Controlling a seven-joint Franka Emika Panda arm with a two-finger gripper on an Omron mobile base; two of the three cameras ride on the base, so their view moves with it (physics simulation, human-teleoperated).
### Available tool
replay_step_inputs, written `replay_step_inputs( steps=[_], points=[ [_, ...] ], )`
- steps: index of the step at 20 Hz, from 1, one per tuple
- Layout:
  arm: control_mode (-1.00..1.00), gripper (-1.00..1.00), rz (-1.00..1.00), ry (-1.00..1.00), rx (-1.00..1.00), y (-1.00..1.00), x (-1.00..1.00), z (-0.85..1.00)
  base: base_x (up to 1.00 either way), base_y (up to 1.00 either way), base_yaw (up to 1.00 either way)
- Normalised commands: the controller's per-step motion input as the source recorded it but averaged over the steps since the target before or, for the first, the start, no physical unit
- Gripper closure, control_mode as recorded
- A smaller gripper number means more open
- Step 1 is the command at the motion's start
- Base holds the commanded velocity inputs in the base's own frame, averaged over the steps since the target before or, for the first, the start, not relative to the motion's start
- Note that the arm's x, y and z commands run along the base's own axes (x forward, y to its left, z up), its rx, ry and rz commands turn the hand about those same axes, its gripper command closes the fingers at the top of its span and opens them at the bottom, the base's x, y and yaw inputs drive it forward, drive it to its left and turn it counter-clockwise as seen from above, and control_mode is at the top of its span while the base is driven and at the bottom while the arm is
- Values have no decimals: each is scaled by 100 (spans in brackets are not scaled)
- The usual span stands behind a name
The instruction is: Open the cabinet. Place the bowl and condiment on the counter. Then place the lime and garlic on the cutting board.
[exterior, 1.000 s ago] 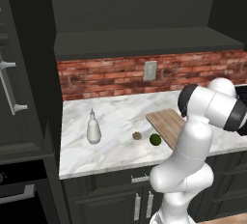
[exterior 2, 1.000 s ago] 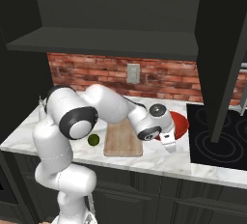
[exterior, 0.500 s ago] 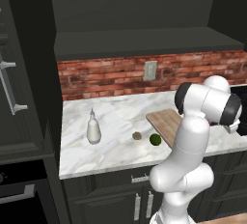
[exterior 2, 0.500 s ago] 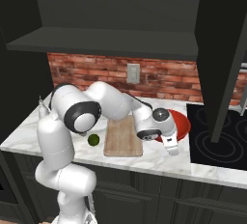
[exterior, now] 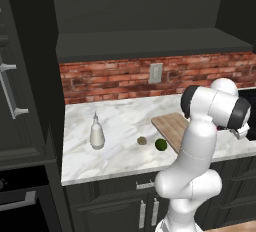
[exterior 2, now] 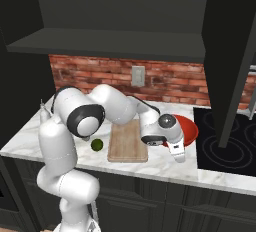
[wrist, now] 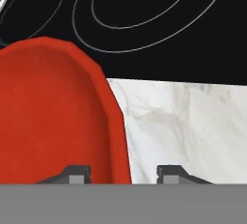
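Note:
The red bowl (exterior 2: 191,128) rests on the marble counter (exterior 2: 165,164) between the cutting board (exterior 2: 127,141) and the stovetop. My gripper (exterior 2: 178,154) hangs at the bowl's near rim. In the hand view the gripper (wrist: 123,172) is open, one finger over the bowl (wrist: 58,112) and one over the marble, with the rim between them and untouched. The lime (exterior: 161,144) and the garlic (exterior: 142,140) lie on the counter (exterior: 120,121) left of the board (exterior: 172,126). The white condiment (exterior: 96,132) bottle stands further left. The cabinet (exterior 2: 230,51) doors stand open.
The black stovetop (exterior 2: 225,146) lies right of the bowl and fills the top of the hand view (wrist: 144,25). A brick wall with an outlet (exterior: 156,73) backs the counter. A tall dark side cabinet (exterior: 20,101) stands at the left.
The hand has sunk a little toward the counter's front edge with the bowl. The bowl now rests on the marble, and the fingers have come apart from its rim.

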Motion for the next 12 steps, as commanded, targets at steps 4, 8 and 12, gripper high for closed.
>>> replay_step_inputs(
  steps=[4, 8, 12],
  points=[
    [-100, -100, 0, -2, 0, 0, 0, 13, 0, 0, 0],
    [-100, -100, 0, 0, 0, 0, 0, 25, 0, 0, 0],
    [-100, -100, 0, 0, 2, 0, 0, 51, 0, 0, 0]
  ],
)
